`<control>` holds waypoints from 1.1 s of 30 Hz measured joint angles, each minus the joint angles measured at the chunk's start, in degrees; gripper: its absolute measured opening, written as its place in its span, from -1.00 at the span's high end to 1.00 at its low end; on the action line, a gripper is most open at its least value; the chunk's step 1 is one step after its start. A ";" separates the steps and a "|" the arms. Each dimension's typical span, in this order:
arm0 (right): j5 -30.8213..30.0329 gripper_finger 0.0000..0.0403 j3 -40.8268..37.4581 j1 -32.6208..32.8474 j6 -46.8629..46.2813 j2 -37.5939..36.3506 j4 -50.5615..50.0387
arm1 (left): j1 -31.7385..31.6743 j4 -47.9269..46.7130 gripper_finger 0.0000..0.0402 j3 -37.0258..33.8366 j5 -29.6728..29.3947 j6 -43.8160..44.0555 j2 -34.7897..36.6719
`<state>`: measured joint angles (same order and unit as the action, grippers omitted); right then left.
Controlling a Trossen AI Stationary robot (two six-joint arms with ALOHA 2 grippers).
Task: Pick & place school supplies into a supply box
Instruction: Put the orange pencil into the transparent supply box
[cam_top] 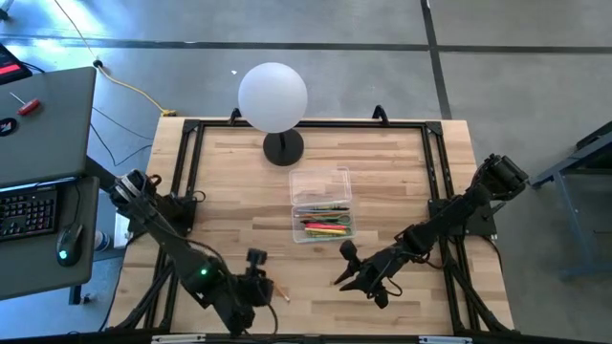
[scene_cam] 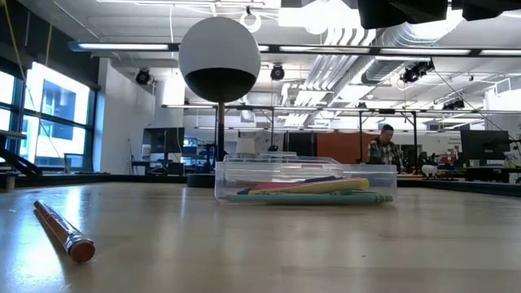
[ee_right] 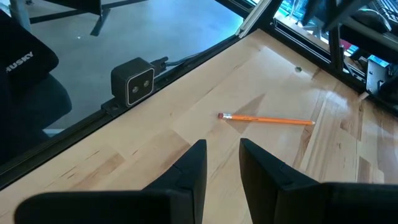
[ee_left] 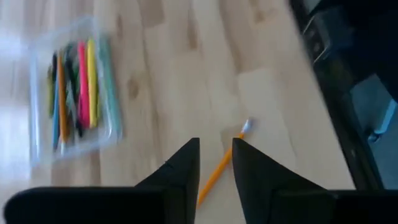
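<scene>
Step in hand: last pickup. Supply box (cam_top: pixel 321 204) sits mid-counter with most pens inside. Orange pencil (ee_left: pixel 221 164) lies loose on the counter (cam_top: pixel 239 182), near edge. Left claw (ee_left: pixel 215 163) hovers over it, fingers slightly apart, nothing held. Right claw (ee_right: pixel 222 163) waits nearby, fingers apart, empty. Next: descend, straddle the shaft, close.

Supply box (ee_left: pixel 71 93): smearing with motion blur in the left wrist view; contents reading as coloured streaks, individual items still telling apart.
Pencil (ee_left: pixel 219 168): lower end lying hidden between the left hand's fingers (ee_left: pixel 180 171).
Pencil, low view (scene_cam: pixel 63 231): tip blurring.
Lamp (scene_cam: pixel 219 57): base sitting hidden behind the box.
Person (scene_cam: pixel 380 148): showing too small for detail.
</scene>
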<state>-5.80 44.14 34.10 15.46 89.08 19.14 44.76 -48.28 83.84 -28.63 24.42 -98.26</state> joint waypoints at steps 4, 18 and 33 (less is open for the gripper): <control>0.00 0.63 0.00 -0.02 0.02 0.00 0.02 | -0.62 7.24 0.35 -3.10 2.14 -6.13 0.06; 0.00 0.63 0.00 -0.02 0.02 0.00 0.02 | -6.99 65.37 0.42 -38.37 17.06 -20.88 0.02; 0.02 0.63 0.00 0.01 0.02 0.00 0.25 | -18.13 90.52 0.43 -50.89 38.75 -21.40 -2.41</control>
<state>-5.78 44.14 34.11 15.49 89.08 19.39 26.63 42.24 32.95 10.11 3.02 -100.66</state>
